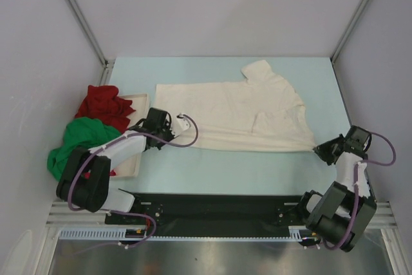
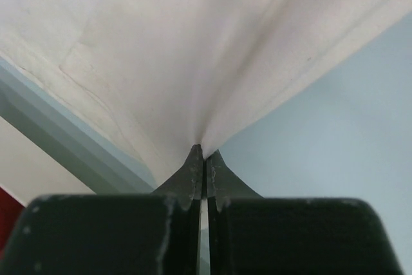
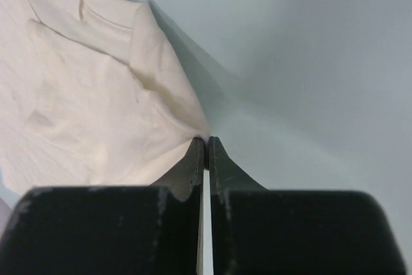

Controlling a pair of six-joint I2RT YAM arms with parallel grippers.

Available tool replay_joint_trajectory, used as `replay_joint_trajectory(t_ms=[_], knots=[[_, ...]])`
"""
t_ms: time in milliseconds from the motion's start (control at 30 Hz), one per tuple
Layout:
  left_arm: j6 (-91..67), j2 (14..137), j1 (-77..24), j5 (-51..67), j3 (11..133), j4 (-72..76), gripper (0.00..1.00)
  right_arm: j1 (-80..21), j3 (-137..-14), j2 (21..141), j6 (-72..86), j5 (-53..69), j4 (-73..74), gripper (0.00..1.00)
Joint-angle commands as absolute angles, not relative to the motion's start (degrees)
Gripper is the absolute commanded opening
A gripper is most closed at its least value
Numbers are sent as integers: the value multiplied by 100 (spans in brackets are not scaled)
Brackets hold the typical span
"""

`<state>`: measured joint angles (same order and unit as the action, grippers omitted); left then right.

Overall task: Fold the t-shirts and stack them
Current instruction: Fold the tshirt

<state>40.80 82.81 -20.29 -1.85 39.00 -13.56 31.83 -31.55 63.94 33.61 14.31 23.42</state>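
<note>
Far left: green shirt (image 1: 76,141) bunched up at the table's left edge, lying over the near-left part of the tray (image 1: 134,159). Red shirt (image 1: 103,106) crumpled just behind it, touching it, on the tray's far end. Both unfolded.

Left arm lies across the tray. Left gripper (image 1: 175,119) is clamped on the near-left corner of the cream shirt (image 1: 238,114). Wrist view: jaws together, cloth fanning out from the pinch in taut creases.

Cream shirt sits mid-table (image 1: 257,172), spread mostly flat, long axis left-right. One sleeve sticks out at the far right, the other is folded onto the body. Near edge runs nearly straight between the two grippers.

Right gripper (image 1: 318,151) is closed on the shirt's near-right corner. Wrist view: jaws pinched on a small peak of fabric, collar (image 3: 103,20) at upper left, cloth by the pinch casting a shadow on the table
</note>
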Motion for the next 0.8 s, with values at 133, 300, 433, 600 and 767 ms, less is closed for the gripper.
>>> replay_joint_trajectory(t_ms=[133,300,433,600,767], knots=[[3858,6980,-2171,799,3832,-2872,0,3831,-2989,5046,3524,1406,3251,0],[4165,6504,-2206,1510,3806,-3716,0,4271,-3023,4325,3612,1336,3673,0],[4542,6591,-2312,1749,3788,-4269,23,4289,-3024,4342,3805,1117,3806,10],[4799,6811,-2058,1731,4383,-4623,60,4394,-3321,4298,3929,678,4042,56],[4220,7336,-1072,1557,5273,-4246,70,4307,-3612,4561,3394,1632,3447,57]])
